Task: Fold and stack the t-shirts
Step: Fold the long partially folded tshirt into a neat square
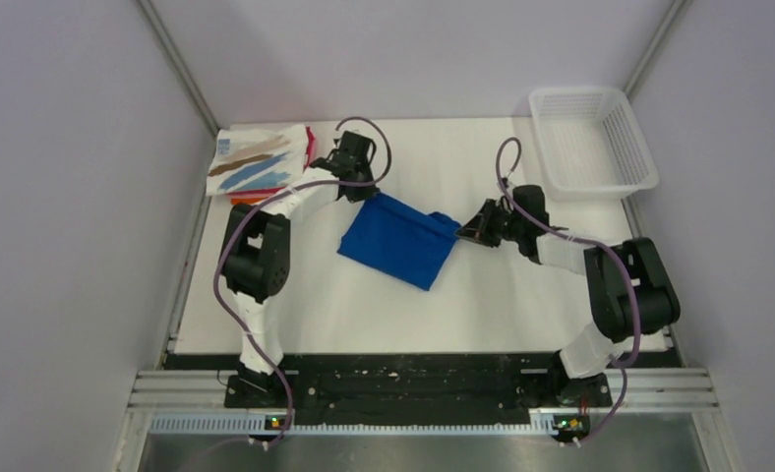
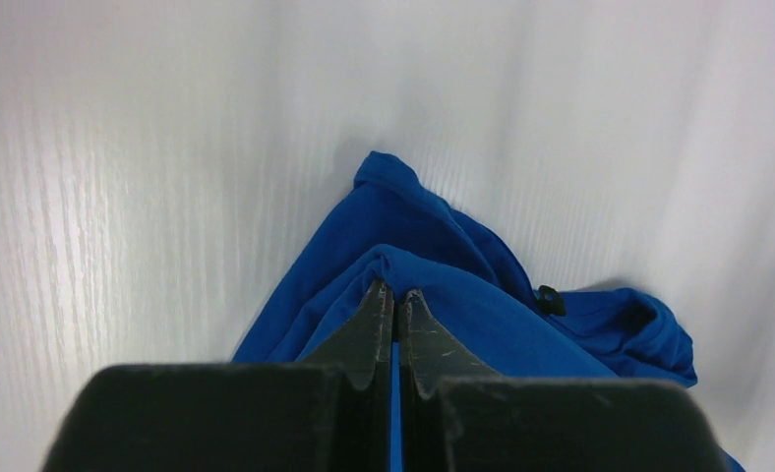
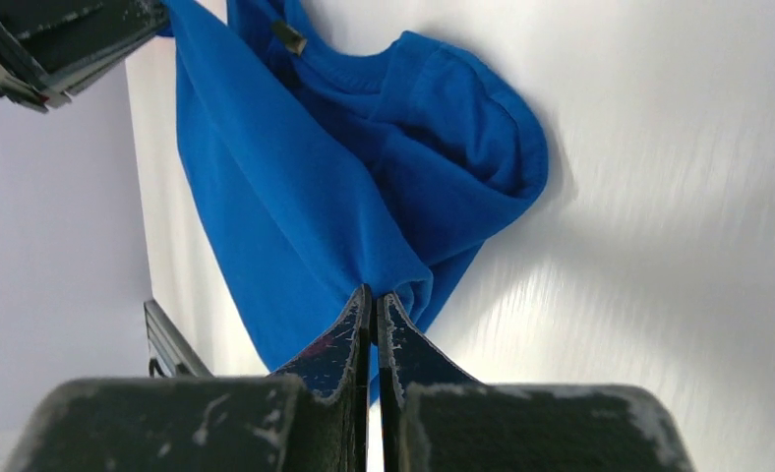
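Observation:
The royal blue t-shirt (image 1: 400, 239) lies partly folded in the middle of the table; its print is hidden. My left gripper (image 1: 356, 190) is shut on its far left corner, with blue cloth (image 2: 462, 295) pinched between the tips (image 2: 395, 292). My right gripper (image 1: 465, 232) is shut on the shirt's right corner; the cloth (image 3: 305, 197) is bunched at the tips (image 3: 374, 295). A folded stack sits at the far left: the white shirt with brown and blue streaks (image 1: 256, 162) on top, red (image 1: 311, 146) and orange (image 1: 251, 200) edges showing beneath.
A white plastic mesh basket (image 1: 590, 143) stands at the far right corner. Grey walls close in the table on both sides. The left arm's link (image 3: 59, 39) shows at the top left of the right wrist view.

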`<action>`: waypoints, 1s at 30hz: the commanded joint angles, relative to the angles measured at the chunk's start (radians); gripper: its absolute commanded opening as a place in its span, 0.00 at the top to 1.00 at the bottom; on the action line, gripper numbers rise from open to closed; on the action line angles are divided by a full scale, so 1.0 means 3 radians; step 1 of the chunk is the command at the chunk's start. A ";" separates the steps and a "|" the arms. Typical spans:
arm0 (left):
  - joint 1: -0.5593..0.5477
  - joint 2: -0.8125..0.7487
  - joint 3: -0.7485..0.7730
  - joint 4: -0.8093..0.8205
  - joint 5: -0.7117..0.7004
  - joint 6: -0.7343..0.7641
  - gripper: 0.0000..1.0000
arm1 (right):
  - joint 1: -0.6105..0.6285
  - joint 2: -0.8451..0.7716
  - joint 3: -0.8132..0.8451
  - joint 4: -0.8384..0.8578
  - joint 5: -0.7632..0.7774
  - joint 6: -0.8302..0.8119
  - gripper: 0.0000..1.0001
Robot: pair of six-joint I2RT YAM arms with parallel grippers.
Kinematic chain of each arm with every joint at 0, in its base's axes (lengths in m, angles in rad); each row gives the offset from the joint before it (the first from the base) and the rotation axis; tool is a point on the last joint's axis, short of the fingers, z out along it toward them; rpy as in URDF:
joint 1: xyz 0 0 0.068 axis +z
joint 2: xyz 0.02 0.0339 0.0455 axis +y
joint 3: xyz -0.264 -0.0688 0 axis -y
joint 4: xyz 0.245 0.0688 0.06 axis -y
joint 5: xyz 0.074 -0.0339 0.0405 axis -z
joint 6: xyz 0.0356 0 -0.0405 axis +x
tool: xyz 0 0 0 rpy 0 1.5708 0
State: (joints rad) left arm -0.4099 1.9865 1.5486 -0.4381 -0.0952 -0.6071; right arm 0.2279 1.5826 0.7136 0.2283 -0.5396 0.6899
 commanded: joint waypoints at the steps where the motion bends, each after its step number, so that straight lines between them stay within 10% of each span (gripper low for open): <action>1: 0.0127 0.0082 0.0224 0.0232 -0.0023 -0.0049 1.00 | -0.0039 0.0282 0.0302 0.0373 0.0022 0.0065 1.00; 8: 0.0266 0.0306 0.0632 -0.0165 0.0193 -0.0009 1.00 | -0.0037 0.0523 0.0808 0.0165 0.0079 -0.0054 1.00; 18: 0.0287 -0.0571 -0.0310 0.0503 -0.0096 -0.0049 1.00 | -0.0025 0.0146 0.0712 0.0231 -0.0222 0.0070 1.00; 30: 0.0353 0.0227 0.0387 0.0261 -0.0051 0.0073 1.00 | -0.0083 0.0907 0.1147 0.0332 0.0096 0.0002 0.96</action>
State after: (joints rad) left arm -0.3214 1.9823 1.6005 -0.3740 -0.0769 -0.6102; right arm 0.2249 1.7809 0.9672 0.2478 -0.5419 0.7033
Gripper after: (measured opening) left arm 0.019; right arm 0.008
